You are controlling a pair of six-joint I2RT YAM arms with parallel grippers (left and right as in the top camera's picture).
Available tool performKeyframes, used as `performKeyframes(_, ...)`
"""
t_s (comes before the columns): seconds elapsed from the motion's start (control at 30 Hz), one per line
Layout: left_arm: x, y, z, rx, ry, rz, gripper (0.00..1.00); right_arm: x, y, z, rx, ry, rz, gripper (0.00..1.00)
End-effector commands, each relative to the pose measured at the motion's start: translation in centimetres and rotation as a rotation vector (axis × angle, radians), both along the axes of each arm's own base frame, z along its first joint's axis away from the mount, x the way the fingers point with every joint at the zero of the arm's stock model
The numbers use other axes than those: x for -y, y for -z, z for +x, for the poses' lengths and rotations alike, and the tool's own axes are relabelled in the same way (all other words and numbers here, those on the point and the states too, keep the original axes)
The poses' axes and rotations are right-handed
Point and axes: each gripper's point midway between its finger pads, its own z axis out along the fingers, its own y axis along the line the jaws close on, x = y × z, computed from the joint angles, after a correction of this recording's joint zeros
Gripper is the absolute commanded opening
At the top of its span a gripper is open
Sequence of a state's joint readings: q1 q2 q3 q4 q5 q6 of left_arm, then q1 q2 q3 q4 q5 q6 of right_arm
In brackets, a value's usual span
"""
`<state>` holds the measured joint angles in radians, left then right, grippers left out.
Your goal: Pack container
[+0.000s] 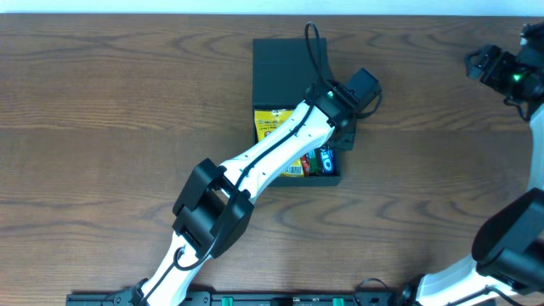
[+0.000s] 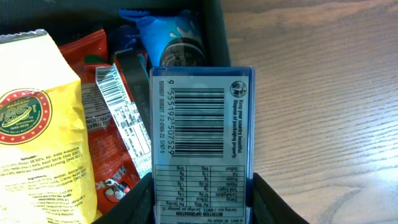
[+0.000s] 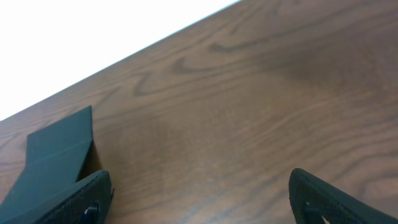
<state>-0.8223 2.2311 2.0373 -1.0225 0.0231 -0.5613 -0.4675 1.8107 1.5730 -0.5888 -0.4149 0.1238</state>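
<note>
The dark container [image 1: 285, 68] lies open at the table's middle back, its flap lid towards the far edge. Inside it are a yellow packet [image 1: 274, 123], red packets and a blue packet [image 1: 325, 159]. My left gripper [image 1: 340, 127] is over the box's right side, shut on a blue mint packet [image 2: 202, 143] with a barcode, held above the right wall. In the left wrist view the yellow packet [image 2: 40, 124], a red packet [image 2: 99, 68] and a blue packet [image 2: 168, 34] lie in the box. My right gripper [image 3: 199, 199] is open and empty over bare table; the container's lid [image 3: 56, 149] shows at its left.
The right arm [image 1: 510, 72] is raised at the far right edge. The left arm [image 1: 255, 166] crosses the table's middle diagonally. Wood table surface [image 1: 110, 110] lies to the left and right of the box.
</note>
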Motion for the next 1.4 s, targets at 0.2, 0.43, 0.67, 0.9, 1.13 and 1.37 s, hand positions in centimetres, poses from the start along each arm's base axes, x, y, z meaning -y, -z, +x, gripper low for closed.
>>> performKeyframes(0.2,-0.4,-1.1,0.2,0.022,0.02,-0.006,0.6,-0.1,-0.4,-0.9,-0.011,-0.006,-0.001,0.91)
performKeyframes(0.43,-1.3,-1.9,1.7,0.042,0.002,-0.02,0.66,-0.3,-0.3,-1.0,-0.016,-0.01,0.004,0.91)
performKeyframes(0.67,-6.6,-6.7,9.7,0.18,-0.175,-0.103,0.74,-3.8,0.2,-0.1,-0.026,-0.082,0.014,0.88)
performKeyframes(0.9,-17.9,-6.9,16.1,0.186,-0.415,-0.134,0.6,-9.6,0.8,0.8,-0.035,-0.211,0.006,0.67)
performKeyframes(1.13,-23.3,-5.1,18.9,0.149,-0.513,-0.245,0.06,-17.2,5.7,1.7,-0.107,-0.341,0.063,0.01)
performKeyframes(1.37,-22.8,0.1,19.5,0.042,-0.48,-0.294,0.06,-25.0,11.4,1.9,-0.199,-0.494,0.24,0.02)
